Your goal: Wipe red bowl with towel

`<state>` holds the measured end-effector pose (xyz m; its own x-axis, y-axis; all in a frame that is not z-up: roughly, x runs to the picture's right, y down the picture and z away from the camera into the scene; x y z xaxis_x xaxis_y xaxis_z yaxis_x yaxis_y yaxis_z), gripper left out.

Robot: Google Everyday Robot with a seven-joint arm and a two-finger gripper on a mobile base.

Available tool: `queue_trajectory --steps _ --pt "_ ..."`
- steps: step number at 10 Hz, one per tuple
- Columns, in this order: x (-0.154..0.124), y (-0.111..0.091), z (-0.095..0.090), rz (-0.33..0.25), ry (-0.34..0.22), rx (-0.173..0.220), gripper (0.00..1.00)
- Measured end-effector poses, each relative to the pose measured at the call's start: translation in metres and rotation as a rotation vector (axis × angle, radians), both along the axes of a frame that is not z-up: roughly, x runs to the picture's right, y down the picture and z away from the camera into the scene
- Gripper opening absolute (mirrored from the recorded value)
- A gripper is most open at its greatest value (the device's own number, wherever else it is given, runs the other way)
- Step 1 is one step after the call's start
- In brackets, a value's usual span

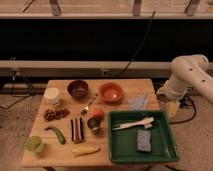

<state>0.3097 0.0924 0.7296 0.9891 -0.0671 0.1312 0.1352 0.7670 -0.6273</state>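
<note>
The red bowl stands upright on the far middle of the wooden table. A pale blue-grey towel lies flat just right of the bowl, near the table's right edge. My white arm comes in from the right. The gripper hangs high just off the table's right edge, right of the towel and apart from it. It holds nothing that I can see.
A green tray at front right holds white utensils and a grey sponge. A dark bowl, white cup, spoon, grapes, can, banana and other food lie to the left.
</note>
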Motion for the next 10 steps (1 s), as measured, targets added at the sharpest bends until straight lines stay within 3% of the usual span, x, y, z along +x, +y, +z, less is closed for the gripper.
queue_trajectory --steps 5,7,10 --pt "0.000 0.000 0.000 0.000 0.000 0.000 0.80" --pt "-0.004 0.000 0.006 -0.028 -0.021 -0.005 0.80" --pt "-0.045 -0.008 0.048 -0.087 -0.070 0.016 0.80"
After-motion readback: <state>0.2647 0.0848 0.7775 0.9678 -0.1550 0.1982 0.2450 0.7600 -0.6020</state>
